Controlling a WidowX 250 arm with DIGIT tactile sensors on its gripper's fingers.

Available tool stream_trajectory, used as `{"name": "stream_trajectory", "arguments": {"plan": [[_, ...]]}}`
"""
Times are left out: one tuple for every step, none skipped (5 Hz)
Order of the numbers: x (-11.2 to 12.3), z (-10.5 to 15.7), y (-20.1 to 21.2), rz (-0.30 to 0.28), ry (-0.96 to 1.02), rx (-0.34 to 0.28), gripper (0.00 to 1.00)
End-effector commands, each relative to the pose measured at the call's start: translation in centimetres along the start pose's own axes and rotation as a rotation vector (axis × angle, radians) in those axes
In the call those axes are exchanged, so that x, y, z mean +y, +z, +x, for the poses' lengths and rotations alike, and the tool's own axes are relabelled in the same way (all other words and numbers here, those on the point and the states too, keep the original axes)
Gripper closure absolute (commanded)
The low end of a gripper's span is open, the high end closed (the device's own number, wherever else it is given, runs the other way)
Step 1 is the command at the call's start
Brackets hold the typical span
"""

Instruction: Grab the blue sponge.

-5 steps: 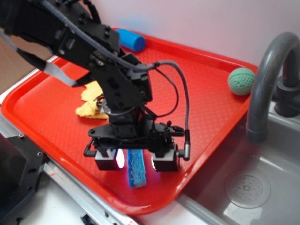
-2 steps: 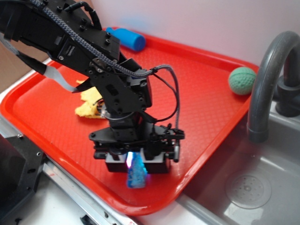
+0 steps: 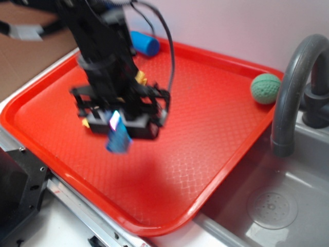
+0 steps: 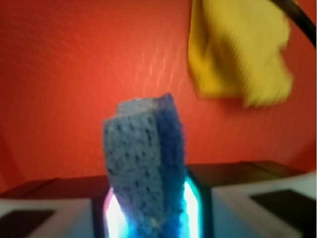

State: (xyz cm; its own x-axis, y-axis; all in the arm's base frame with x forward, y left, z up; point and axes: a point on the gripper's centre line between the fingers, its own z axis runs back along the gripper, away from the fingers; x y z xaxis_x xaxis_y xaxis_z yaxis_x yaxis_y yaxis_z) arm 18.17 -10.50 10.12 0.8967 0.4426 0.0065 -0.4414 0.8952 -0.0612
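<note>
Since a second ago the gripper (image 3: pixel 119 123) has closed and risen up-left across the red tray (image 3: pixel 216 154). Its jaws pinch the blue sponge (image 3: pixel 117 138), clear of the tray, long axis pointing straight out; yellow cloth (image 4: pixel 240 49) lies beyond.

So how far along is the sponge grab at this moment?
Done: the gripper is shut on the blue sponge, pinched between its fingers. In hand: the sponge hangs above the red tray, apparently off it. Left: essentially nothing, only keeping hold.
</note>
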Motion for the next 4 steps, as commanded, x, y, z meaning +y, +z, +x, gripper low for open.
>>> {"name": "stream_trajectory", "arguments": {"plan": [[4.2,2.4,9.2,-0.058,-0.001,-0.178,1.00],[6.1,2.2,10.5,-0.099,0.061,-0.219,1.00],[6.8,2.5,10.5,-0.129,0.069,-0.164,1.00],[7.1,3.1,10.6,-0.116,0.083,-0.156,0.58]]}}
